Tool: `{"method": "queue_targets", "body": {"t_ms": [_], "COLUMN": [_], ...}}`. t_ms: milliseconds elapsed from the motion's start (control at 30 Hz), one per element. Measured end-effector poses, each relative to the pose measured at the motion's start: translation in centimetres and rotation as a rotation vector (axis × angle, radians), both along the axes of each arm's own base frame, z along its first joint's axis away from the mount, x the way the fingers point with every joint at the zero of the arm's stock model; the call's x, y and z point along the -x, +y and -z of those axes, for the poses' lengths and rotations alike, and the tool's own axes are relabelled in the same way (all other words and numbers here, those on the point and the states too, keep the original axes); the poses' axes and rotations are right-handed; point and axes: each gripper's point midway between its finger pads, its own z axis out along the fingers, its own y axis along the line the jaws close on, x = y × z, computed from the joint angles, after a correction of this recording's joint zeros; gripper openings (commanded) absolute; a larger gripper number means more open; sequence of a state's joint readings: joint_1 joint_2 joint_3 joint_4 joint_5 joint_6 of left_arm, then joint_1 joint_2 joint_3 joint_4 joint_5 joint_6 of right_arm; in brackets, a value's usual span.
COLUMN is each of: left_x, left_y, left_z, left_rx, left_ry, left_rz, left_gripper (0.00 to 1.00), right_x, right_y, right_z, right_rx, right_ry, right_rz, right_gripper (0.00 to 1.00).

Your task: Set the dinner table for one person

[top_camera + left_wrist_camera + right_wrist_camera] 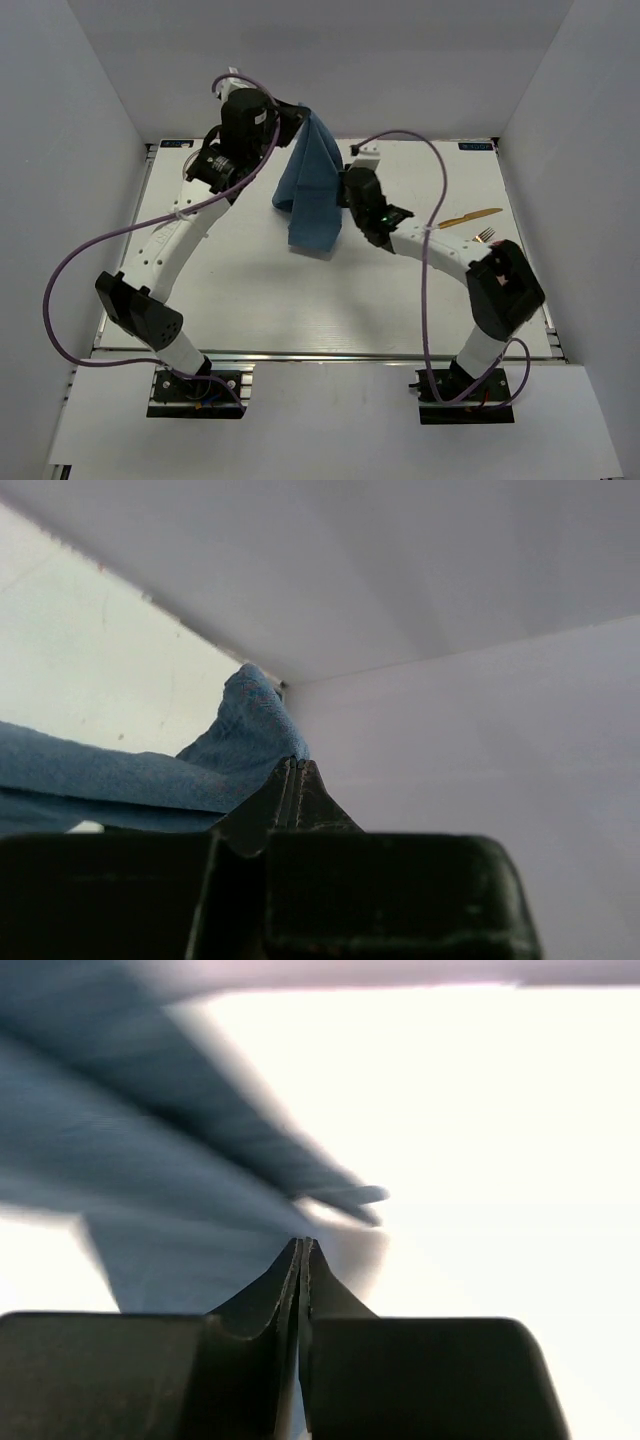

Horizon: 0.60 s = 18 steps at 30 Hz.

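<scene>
A blue cloth (313,195) hangs in the air above the back middle of the white dinner table (300,300), its lower edge near the tabletop. My left gripper (300,113) is shut on the cloth's top corner and holds it high. In the left wrist view the cloth (200,765) leaves the closed gripper (290,765) to the left. My right gripper (346,187) is shut on the cloth's right edge, lower down. In the right wrist view the blurred cloth (170,1180) spreads up and left from the closed gripper (303,1245).
A gold knife (470,216) and a gold fork (487,236) lie on the table at the right, beside the right arm's elbow. Grey walls enclose the table on the left, back and right. Purple cables loop off both arms.
</scene>
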<state>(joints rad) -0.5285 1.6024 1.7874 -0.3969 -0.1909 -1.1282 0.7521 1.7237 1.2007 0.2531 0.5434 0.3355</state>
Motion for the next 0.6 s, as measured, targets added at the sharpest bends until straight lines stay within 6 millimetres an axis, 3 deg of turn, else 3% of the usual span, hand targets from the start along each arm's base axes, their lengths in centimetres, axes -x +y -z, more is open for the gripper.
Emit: {"method": "queue_targets", "body": {"t_ms": [100,133,167,200,267,333,400,467,600], "left_x": [-0.7,-1.0,-1.5,-2.0,-2.9,-3.6,-4.2,-4.3,-1.6], "left_y": [0.7,0.7,0.8,0.8,0.7,0.8,0.9,1.1,3.4], "left_z": [-3.3,-4.8,-6.0,-7.4,-9.1,-8.7,-6.9,-3.2,9.1], "left_rx": [0.012,0.024,0.034,0.05,0.074,0.074,0.063,0.055,0.0], "left_ry": [-0.066,-0.098,-0.122,-0.156,-0.207,-0.207,-0.177,-0.114,0.11], "left_rz": [-0.023,-0.025,-0.031,-0.035,-0.046,-0.069,-0.103,-0.135,-0.216], "left_gripper": [0.0,0.0,0.0,0.0,0.0,0.0,0.0,0.0,0.0], "right_x": [-1.7,-2.1,-2.5,-2.7,-2.0,-0.4,1.0,2.4,8.0], "right_y": [-4.0,-4.8,-5.4,-5.9,-5.8,-4.9,-3.6,-2.4,-2.9], "right_z": [-3.9,-5.1,-6.2,-7.3,-8.2,-7.4,-5.0,-1.1,8.5], "right_rx": [-0.043,-0.067,-0.094,-0.127,-0.166,-0.223,-0.269,-0.317,-0.384], "right_ry": [-0.028,-0.034,-0.037,-0.041,-0.041,0.003,0.09,0.213,0.484], "right_rz": [0.042,0.037,0.033,0.017,-0.036,-0.105,-0.176,-0.234,-0.268], "right_gripper": [0.02,0.29,0.67,0.89,0.89,0.89,0.89,0.89,0.89]}}
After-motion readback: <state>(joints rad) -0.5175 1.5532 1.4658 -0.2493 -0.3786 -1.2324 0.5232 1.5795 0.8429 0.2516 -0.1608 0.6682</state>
